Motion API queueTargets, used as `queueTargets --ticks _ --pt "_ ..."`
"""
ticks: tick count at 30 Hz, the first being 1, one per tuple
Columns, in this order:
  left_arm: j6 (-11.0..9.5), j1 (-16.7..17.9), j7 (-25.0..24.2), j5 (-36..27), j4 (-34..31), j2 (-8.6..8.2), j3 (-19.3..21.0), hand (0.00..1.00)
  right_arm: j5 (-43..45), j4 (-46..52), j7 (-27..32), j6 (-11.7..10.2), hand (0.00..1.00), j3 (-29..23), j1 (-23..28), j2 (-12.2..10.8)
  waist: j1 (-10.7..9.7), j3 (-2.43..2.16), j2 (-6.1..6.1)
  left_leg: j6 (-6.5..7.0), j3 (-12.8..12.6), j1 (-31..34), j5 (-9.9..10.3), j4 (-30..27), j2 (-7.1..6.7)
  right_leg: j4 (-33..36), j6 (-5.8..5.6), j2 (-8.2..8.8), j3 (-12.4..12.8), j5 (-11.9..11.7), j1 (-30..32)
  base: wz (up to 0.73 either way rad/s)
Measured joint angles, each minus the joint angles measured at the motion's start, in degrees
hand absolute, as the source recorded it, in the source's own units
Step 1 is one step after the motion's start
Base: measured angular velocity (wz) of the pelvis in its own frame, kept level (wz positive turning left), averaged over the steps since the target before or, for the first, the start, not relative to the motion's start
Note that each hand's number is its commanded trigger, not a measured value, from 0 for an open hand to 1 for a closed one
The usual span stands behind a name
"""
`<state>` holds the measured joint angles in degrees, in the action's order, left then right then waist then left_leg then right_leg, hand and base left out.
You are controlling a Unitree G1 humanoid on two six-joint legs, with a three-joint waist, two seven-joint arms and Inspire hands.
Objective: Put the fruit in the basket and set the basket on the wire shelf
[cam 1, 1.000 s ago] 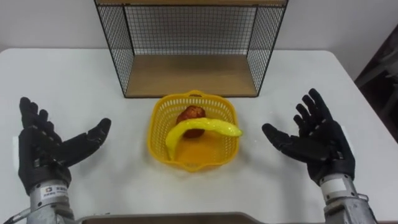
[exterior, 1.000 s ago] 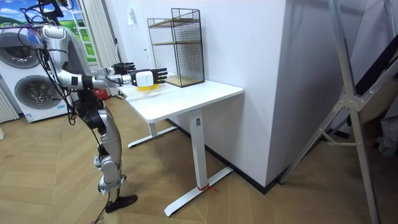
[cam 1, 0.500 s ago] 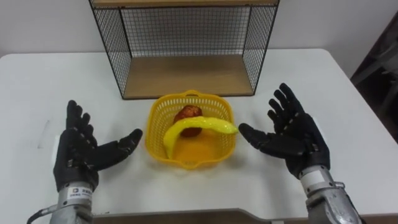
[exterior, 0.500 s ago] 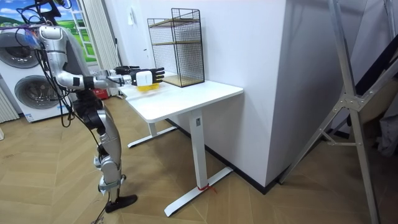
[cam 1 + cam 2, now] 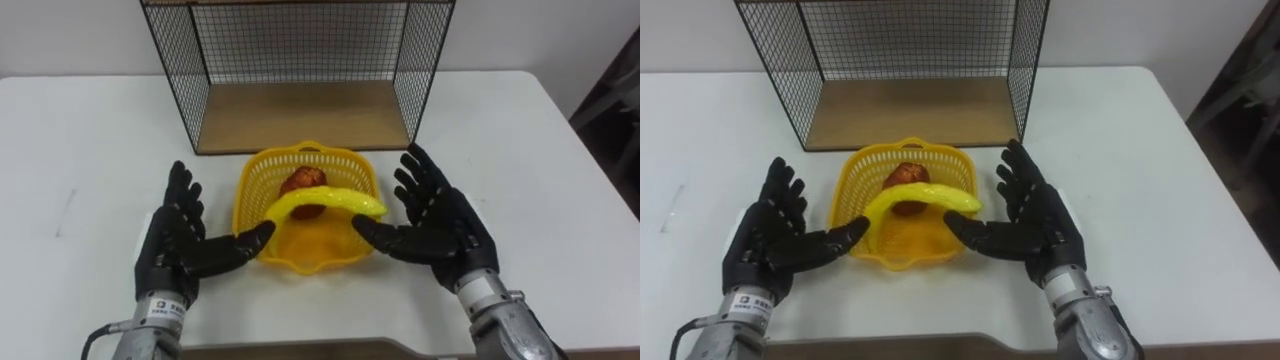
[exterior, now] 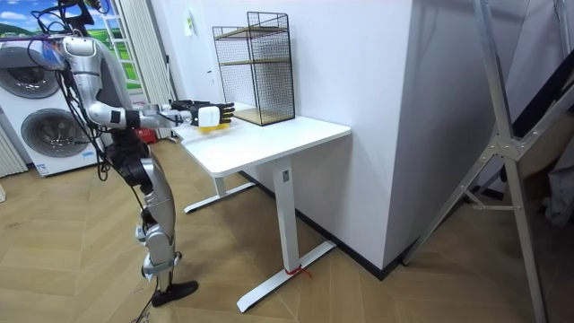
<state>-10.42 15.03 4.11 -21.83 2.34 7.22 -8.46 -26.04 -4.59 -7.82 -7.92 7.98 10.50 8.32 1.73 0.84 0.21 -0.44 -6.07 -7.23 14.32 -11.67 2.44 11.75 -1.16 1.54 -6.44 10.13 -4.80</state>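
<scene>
A yellow basket sits on a white table, holding a banana that arches across it from about 8 o'clock to 3 o'clock, with a reddish round fruit behind it. The basket lies squarely between the two hands, each about equally near: the left hand at its 9 o'clock, the right hand at its 3 o'clock. Both hands are spread wide and hold nothing, palms turned inward, thumbs pointing at the near rim; contact with the rim cannot be told. The wire shelf stands just beyond the basket at 12 o'clock, its wooden floor bare. The robot stands at the table's edge, arms forward
</scene>
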Motion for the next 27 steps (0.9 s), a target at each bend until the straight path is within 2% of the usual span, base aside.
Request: queueTargets --ticks 8,15,27 --pt "0.00 -0.03 -0.98 -0.02 0.02 0.00 -1.73 0.00 0.04 -1.70 -0.53 -0.01 0.00 2.09 -0.37 0.02 -0.05 0.07 0.07 0.00 -0.10 -0.25 0.00 -0.08 0.00 0.41 0.00 -0.01 0.22 0.00 -0.05 0.00" --pt "0.00 -0.04 -1.82 -0.02 0.02 0.01 -2.48 0.00 -0.06 -1.70 -1.22 -0.01 0.00 3.81 -0.40 0.05 0.03 0.33 0.47 0.00 -0.11 -0.34 0.00 -0.08 0.00 0.82 0.00 -0.01 0.24 0.00 0.09 0.00" --pt "0.01 -0.38 -2.52 -0.03 1.10 0.07 -3.00 0.00 -0.02 -1.73 -1.65 -0.01 0.00 4.31 -0.40 0.02 -0.11 0.33 0.48 0.01 -0.11 -0.39 0.00 -0.15 0.00 0.84 0.00 0.01 0.21 0.00 0.04 0.00"
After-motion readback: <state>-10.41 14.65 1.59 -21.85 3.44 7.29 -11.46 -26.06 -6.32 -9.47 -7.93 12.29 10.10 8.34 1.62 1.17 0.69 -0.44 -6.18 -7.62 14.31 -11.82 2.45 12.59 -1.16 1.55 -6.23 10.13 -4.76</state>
